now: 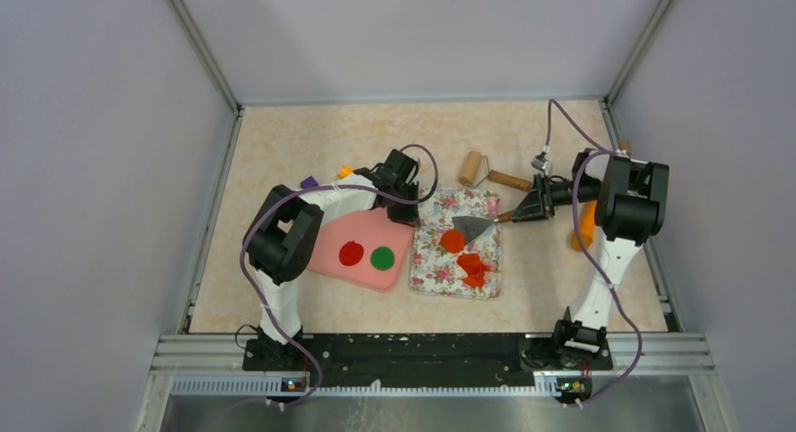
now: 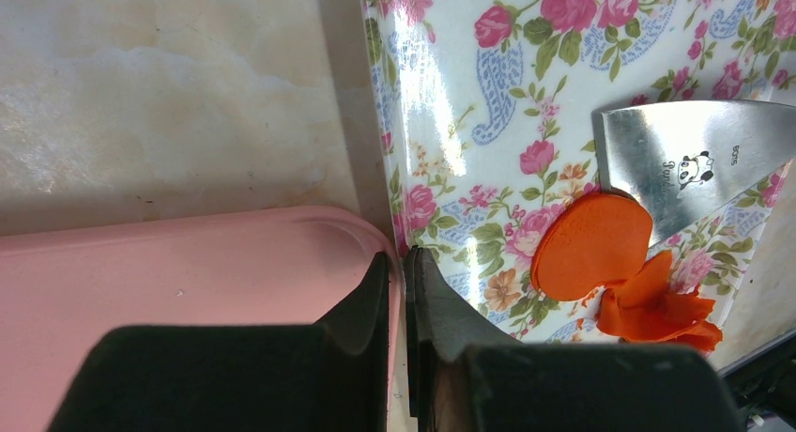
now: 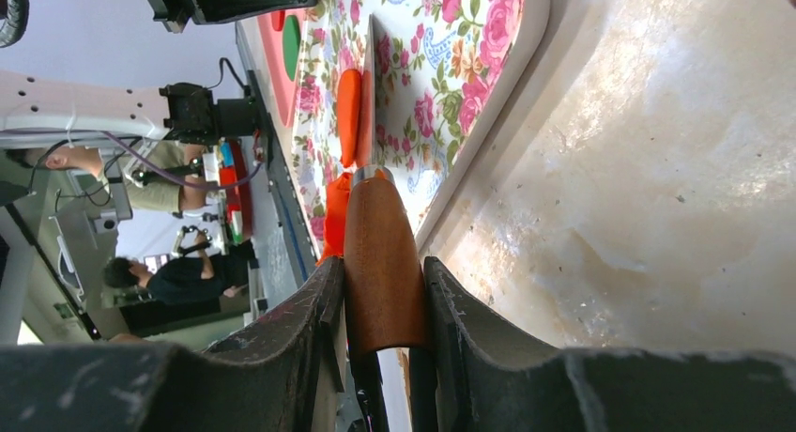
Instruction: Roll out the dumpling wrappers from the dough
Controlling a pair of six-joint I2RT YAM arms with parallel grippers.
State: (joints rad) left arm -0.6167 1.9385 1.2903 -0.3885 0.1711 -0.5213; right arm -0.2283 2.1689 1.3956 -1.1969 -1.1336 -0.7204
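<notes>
An orange-red dumpling wrapper lies flat on the floral tray. The ragged orange-red dough sits just nearer on the same tray. My right gripper is shut on the wooden handle of a metal scraper. The scraper's blade meets the wrapper's far edge. Red and green wrappers rest on the pink board. My left gripper is pinched shut on that board's far right corner rim.
A wooden rolling pin lies on the table behind the tray. A long orange stick lies under the right arm. Small purple and orange bits sit behind the pink board. Grey walls enclose the table on three sides.
</notes>
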